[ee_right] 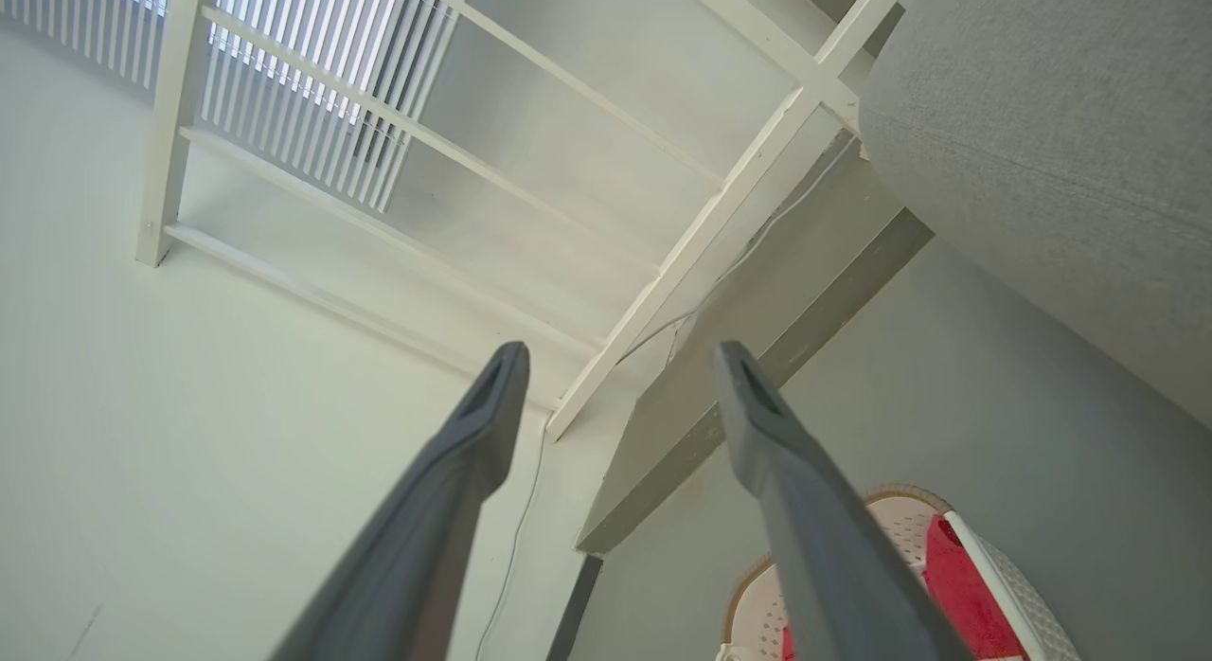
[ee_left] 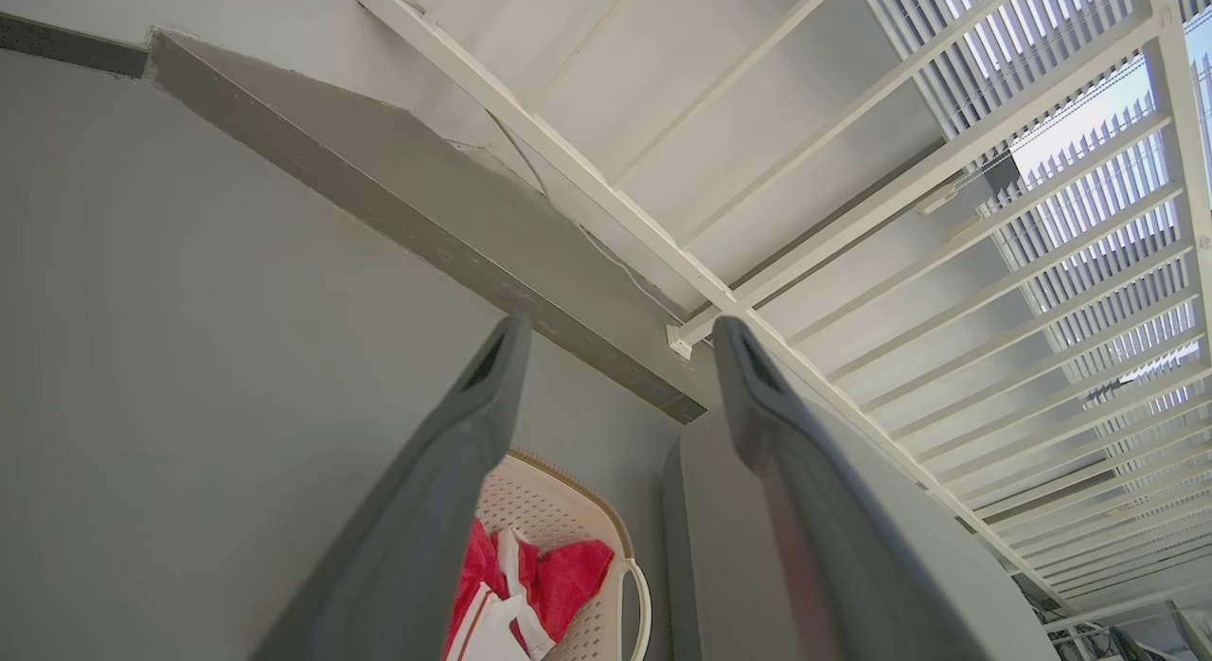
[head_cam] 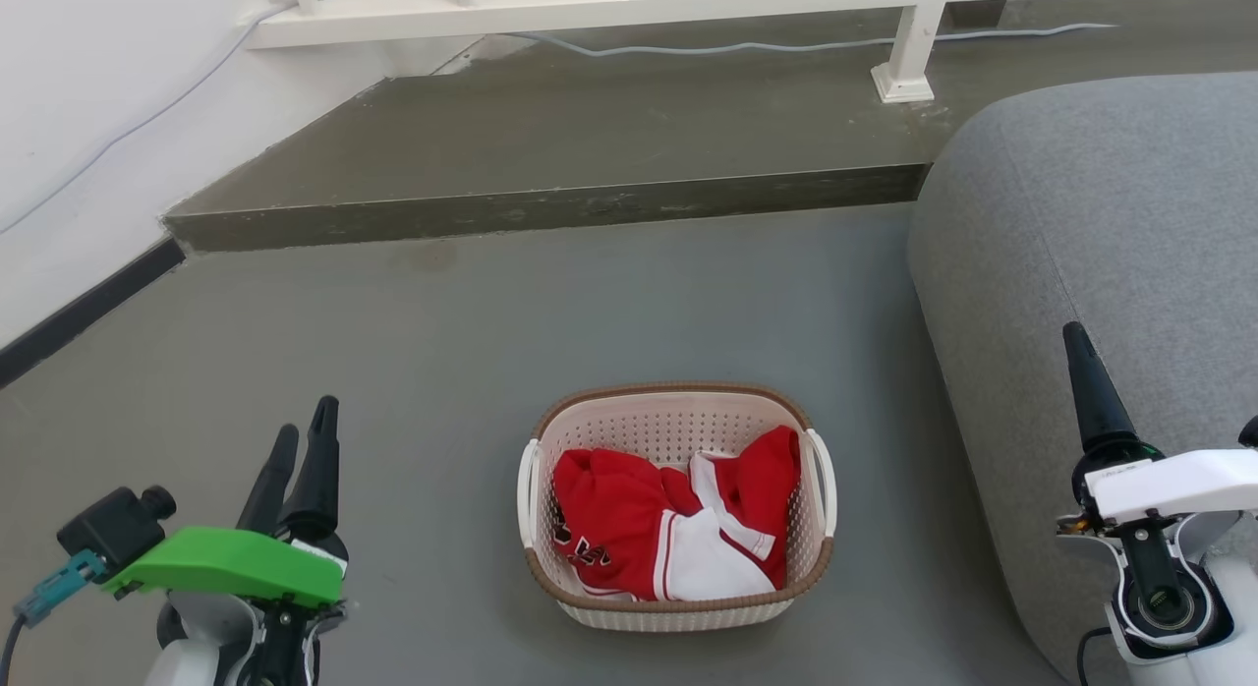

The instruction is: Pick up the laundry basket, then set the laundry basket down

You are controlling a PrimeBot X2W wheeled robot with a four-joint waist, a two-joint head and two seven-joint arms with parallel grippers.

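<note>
The laundry basket [head_cam: 671,423] stands on the grey floor, low in the middle of the head view. It is cream and perforated, with a brown rim and white side handles, and holds red and white clothes [head_cam: 678,534]. My left gripper [head_cam: 305,421] hovers open to the basket's left, well apart from it. In the left wrist view, that gripper [ee_left: 622,330] has nothing between its fingers, and the basket [ee_left: 559,509] shows below them. My right gripper [ee_right: 620,358] is open and empty too, with the basket [ee_right: 895,524] at its lower left. One of its fingers [head_cam: 1093,396] rises to the basket's right.
A large grey sofa [head_cam: 1111,224] fills the right side, close to the basket. Beyond the basket runs a raised concrete step [head_cam: 550,209] with a white railing [head_cam: 590,3], a post [head_cam: 909,62] and a cable. A white wall [head_cam: 88,126] stands on the left.
</note>
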